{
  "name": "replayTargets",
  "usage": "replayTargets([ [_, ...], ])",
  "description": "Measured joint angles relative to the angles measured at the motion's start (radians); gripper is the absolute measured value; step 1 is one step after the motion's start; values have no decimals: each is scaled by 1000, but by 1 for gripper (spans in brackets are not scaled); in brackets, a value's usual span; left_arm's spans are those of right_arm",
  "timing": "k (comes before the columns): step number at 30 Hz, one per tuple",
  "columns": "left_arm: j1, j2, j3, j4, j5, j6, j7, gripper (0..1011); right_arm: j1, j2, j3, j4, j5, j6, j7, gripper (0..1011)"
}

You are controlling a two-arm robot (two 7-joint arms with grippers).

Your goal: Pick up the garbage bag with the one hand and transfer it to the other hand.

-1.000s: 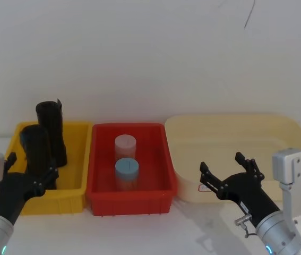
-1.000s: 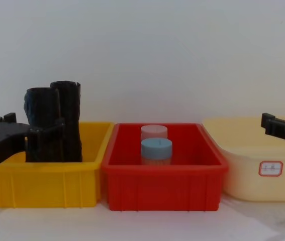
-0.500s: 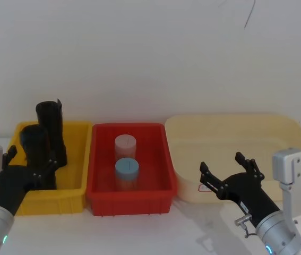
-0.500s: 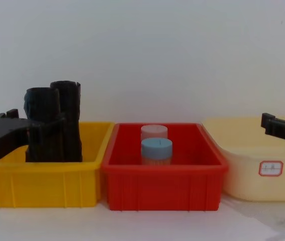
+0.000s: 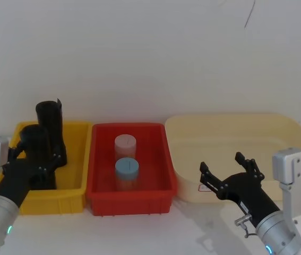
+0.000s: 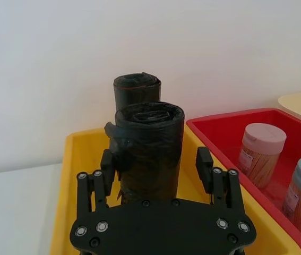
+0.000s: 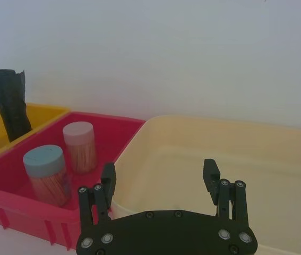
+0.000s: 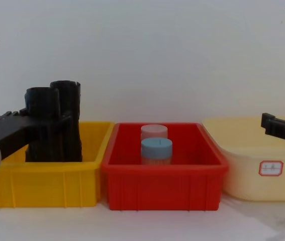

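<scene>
The bag (image 5: 34, 139) stands upright in the yellow bin (image 5: 54, 201), at the left end of the row of bins on the table (image 5: 192, 228). It is the nearer of two black rolls. The rear roll (image 5: 51, 125) stands just behind it and rises a little higher. Both poke well above the bin's rim.

The left pincer (image 6: 155, 159) reaches into the yellow bin from the robot's side and straddles the bag about halfway up. Its fingers (image 6: 108, 162) are spread wider than the bag, one on each side. A gap shows between the bag and one finger. The other finger is close against the crinkled plastic, and I cannot tell whether it touches. It has hold of nothing.

The right pincer (image 5: 221, 161) hangs in the air on the right, in front of the cream tub (image 5: 235, 133) and well apart from the bag. Its fingers are wide apart and hold nothing.

Between the yellow bin and the tub sits the red bin (image 5: 131, 202). Two jars stand in it, one behind the other: a blue-lidded jar (image 5: 127, 169) nearer the robot and a pink-lidded jar (image 5: 125, 144) behind it.
</scene>
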Motion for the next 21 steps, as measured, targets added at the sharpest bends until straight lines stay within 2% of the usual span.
replayTargets([
  [1, -5, -2, 0, 7, -1, -1, -7, 939, 0, 0, 0, 0, 0, 0, 0, 1001],
  [7, -24, -11, 0, 33, -3, -9, -24, 768, 0, 0, 0, 0, 0, 0, 0, 1002],
  [10, -29, -14, 0, 41, -3, -14, -31, 716, 0, 0, 0, 0, 0, 0, 0, 1001],
  [13, -32, -17, -1, 45, -2, -16, -35, 590, 0, 0, 0, 0, 0, 0, 0, 1001],
  [21, -36, -20, -4, 40, 10, -23, -40, 527, 0, 0, 0, 0, 0, 0, 0, 1001],
])
